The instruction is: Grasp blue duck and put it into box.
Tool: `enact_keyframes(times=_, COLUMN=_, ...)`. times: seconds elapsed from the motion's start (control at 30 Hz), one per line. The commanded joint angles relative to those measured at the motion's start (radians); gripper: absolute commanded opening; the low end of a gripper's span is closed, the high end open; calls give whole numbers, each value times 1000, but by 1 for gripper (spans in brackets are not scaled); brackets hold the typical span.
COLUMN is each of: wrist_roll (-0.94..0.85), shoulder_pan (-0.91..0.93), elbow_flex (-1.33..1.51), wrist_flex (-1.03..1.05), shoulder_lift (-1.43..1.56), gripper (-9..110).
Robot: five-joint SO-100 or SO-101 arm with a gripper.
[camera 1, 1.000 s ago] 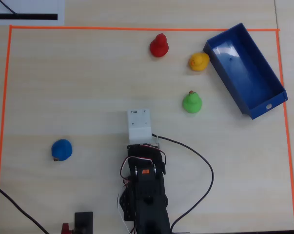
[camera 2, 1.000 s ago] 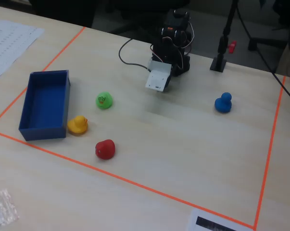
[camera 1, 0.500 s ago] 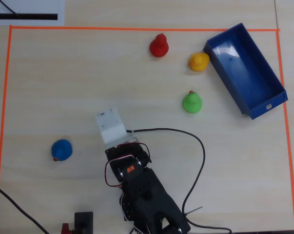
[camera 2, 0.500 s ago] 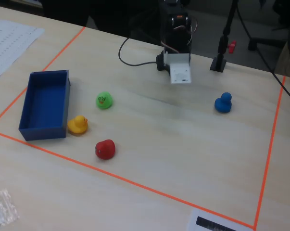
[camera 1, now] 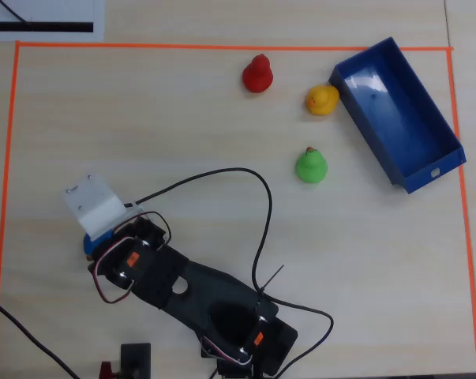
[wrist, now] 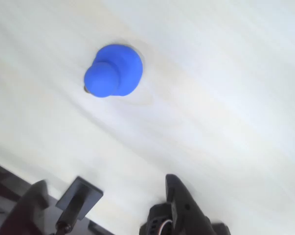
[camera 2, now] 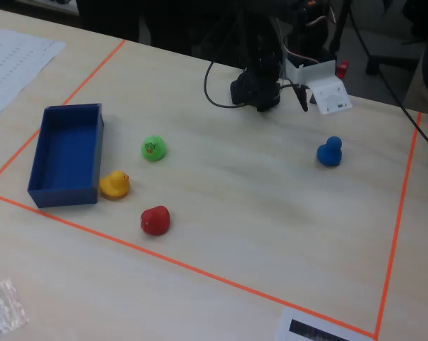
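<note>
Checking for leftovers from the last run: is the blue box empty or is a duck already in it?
Empty. The overhead view shows the box's bare blue floor; the fixed view agrees. The blue duck sits on the table, far from it.

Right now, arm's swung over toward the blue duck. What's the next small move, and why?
Probably lower the arm onto the blue duck with the fingers apart. In the fixed view the arm's white head hangs above the duck, clear of it, and the wrist view shows the duck on bare table with nothing gripping it. The box is empty, far across the table. The fingers are already apart; whether they are still opening cannot be told.
</note>
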Motion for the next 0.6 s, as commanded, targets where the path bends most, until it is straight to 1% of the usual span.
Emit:
enact_keyframes(times=0.0, wrist_roll=0, shoulder_pan=-3, elbow_flex=-63, wrist_flex=-55, shoulder_lift=-100, gripper=37)
enact_keyframes(times=0.17, wrist_roll=-11, shoulder_pan=35, elbow_flex=9, wrist_flex=-166, shoulder_lift=-167, gripper=39)
enact_keyframes(times=0.4, wrist_roll=71, shoulder_pan=12, elbow_flex=11, wrist_flex=-311, shoulder_lift=-290, gripper=39)
enact_keyframes(times=0.57, wrist_roll=127, shoulder_pan=-8, elbow_flex=9, wrist_flex=-365, shoulder_lift=-342, gripper=38)
